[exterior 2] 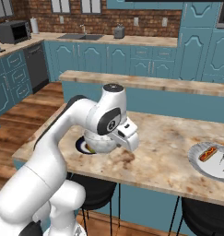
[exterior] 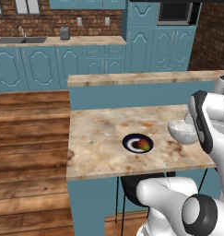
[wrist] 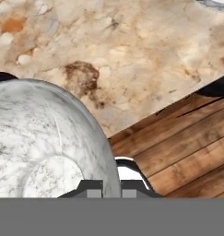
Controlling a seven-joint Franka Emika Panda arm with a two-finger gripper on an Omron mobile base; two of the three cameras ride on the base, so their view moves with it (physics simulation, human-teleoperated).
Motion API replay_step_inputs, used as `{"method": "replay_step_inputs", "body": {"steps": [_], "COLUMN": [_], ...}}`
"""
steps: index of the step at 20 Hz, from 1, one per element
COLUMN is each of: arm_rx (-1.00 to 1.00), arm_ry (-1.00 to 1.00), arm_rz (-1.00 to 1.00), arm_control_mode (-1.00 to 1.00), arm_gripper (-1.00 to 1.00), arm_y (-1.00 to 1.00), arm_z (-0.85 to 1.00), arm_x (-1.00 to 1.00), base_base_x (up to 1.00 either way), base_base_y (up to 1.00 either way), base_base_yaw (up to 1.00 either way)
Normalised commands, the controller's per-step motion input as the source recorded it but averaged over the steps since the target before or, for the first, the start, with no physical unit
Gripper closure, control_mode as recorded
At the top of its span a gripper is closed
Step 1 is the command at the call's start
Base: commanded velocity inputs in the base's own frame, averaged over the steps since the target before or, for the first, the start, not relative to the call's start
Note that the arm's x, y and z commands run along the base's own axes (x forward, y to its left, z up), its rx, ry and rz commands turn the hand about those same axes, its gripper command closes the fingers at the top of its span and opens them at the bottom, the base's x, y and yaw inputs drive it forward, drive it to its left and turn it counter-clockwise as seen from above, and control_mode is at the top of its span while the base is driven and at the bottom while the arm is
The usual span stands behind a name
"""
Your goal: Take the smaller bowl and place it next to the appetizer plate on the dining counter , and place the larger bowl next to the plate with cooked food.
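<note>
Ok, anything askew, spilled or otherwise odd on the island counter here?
Nothing stands out. The smaller bowl is held by its rim in the shut fingers, beside the appetizer plate, whose food sits in place. The plate with cooked food lies flat on the dining counter. No spills.

The arm (exterior 2: 81,120) hides most of the appetizer plate (exterior 2: 81,146) in the right base view.

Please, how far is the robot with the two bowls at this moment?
Done: nothing is set down yet. In hand: the fingers are shut on the rim of the smaller bowl, carried over the dining counter close beside the appetizer plate. Left: release this bowl next to that plate, then bring the larger bowl to the plate with cooked food.
</note>
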Motion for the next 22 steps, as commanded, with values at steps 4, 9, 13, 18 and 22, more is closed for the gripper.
{"method": "replay_step_inputs", "body": {"steps": [4, 9, 13, 18, 22], "arm_rx": [0.0, 0.0, 0.0, 0.0, 0.0], "arm_ry": [0.0, 0.0, 0.0, 0.0, 0.0], "arm_rz": [0.0, 0.0, 0.0, -0.01, -0.03], "arm_control_mode": [-1.0, -1.0, -1.0, -1.0, -1.0], "arm_gripper": [1.0, 1.0, 1.0, 1.0, 1.0], "arm_y": [0.0, 0.0, 0.0, -0.03, -0.14], "arm_z": [-0.41, -0.43, -0.43, -0.41, -0.37], "arm_x": [0.58, 0.59, 0.46, 0.32, 0.28], "base_base_x": [0.0, 0.0, 0.0, 0.0, 0.0], "base_base_y": [0.0, 0.0, 0.0, 0.0, 0.0], "base_base_yaw": [0.0, 0.0, 0.0, 0.0, 0.0]}}
